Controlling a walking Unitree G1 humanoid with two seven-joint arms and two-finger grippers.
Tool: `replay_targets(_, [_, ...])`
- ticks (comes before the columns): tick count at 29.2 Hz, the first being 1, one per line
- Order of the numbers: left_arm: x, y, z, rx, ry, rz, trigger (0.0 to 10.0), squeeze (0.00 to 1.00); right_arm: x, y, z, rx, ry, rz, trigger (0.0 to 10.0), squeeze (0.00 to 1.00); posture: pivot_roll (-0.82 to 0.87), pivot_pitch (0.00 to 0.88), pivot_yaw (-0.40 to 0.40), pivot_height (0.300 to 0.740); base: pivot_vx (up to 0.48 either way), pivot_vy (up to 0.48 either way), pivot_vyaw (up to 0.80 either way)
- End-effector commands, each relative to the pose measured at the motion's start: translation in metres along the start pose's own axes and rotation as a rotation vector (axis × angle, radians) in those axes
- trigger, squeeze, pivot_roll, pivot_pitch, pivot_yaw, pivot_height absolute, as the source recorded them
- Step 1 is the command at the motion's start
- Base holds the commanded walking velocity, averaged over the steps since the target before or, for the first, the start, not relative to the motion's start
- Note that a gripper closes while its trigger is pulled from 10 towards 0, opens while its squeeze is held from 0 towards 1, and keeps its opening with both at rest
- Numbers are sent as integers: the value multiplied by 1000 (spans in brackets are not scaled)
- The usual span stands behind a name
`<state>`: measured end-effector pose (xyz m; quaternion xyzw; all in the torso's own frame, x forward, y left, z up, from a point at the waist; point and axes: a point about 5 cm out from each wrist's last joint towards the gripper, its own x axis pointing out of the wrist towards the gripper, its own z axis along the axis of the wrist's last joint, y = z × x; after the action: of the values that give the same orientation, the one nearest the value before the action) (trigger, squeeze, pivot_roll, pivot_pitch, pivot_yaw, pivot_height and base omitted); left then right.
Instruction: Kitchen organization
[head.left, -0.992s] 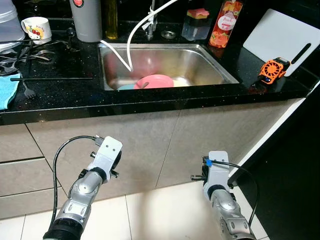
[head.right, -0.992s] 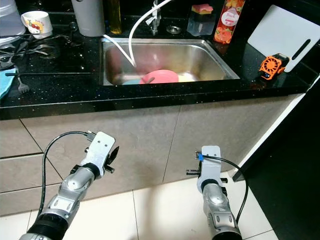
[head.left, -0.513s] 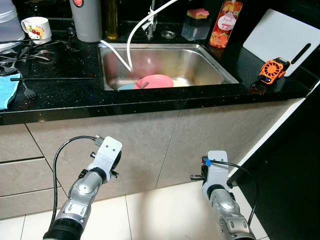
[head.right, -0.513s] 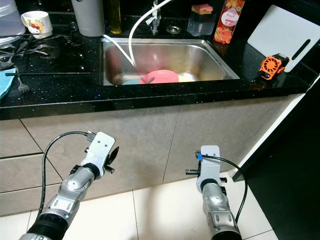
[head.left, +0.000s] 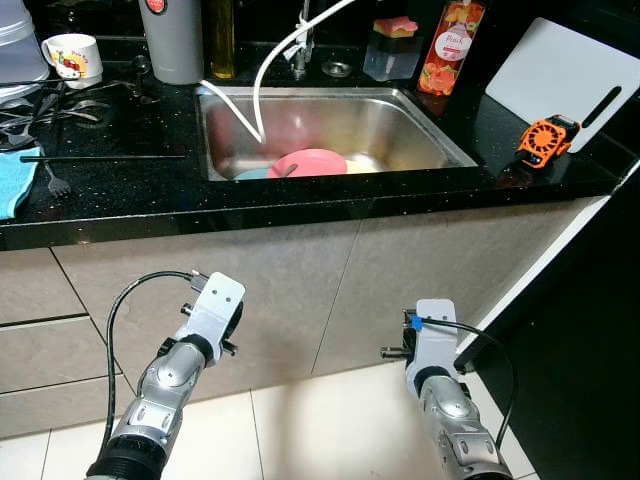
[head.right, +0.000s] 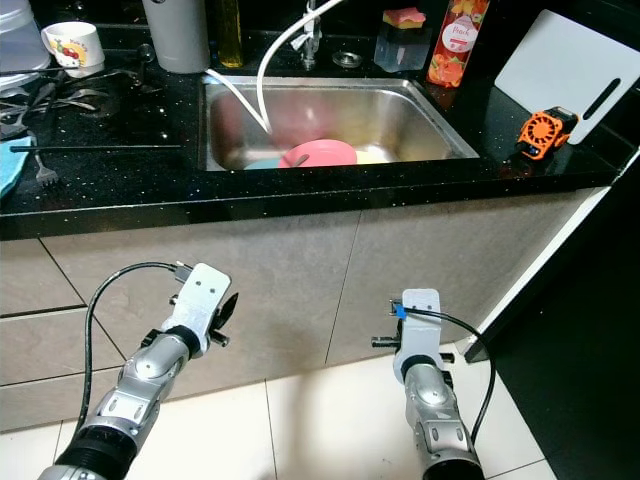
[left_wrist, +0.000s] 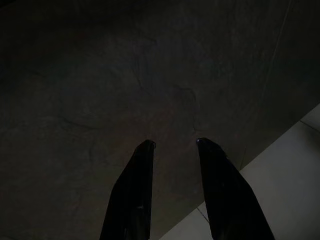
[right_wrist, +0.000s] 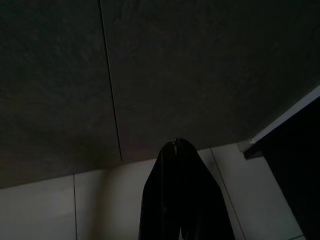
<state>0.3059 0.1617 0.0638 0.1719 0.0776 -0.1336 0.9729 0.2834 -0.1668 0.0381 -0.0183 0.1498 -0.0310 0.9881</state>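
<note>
Both arms hang low in front of the grey cabinet doors, below the black counter (head.left: 120, 190). My left arm (head.left: 190, 350) is on the left and my right arm (head.left: 440, 390) on the right. In the left wrist view my left gripper (left_wrist: 174, 144) is open, its two black fingers apart and empty, facing the cabinet front. In the right wrist view my right gripper (right_wrist: 176, 142) is shut with nothing in it, pointing at the cabinet base and pale floor tiles. In the steel sink (head.left: 420, 125) lie a pink bowl (head.left: 310, 162), a blue dish (head.left: 252, 173) and a pale plate (head.left: 358, 167).
On the counter stand a white mug (head.left: 72, 55), a grey jug (head.left: 172, 40), an oil bottle (head.left: 222, 38), a sponge box (head.left: 392, 48), a red bottle (head.left: 446, 48), a white cutting board (head.left: 560, 75) and an orange gadget (head.left: 546, 138). A blue cloth (head.left: 12, 180) and utensils (head.left: 50, 110) lie left.
</note>
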Motion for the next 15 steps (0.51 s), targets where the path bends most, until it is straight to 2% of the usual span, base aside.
replay_targets(1, [2,-7,0,0,8,-21,10000,0,0,-4,-2,-5,13,-9,10000,0,129,48,-93,740,0,0,0])
replay_targets(15, [3,-7,0,0,9,-21,10000,0,0,-4,-4,-3,18,-12,10000,0,131,51,-93,740,0,0,0])
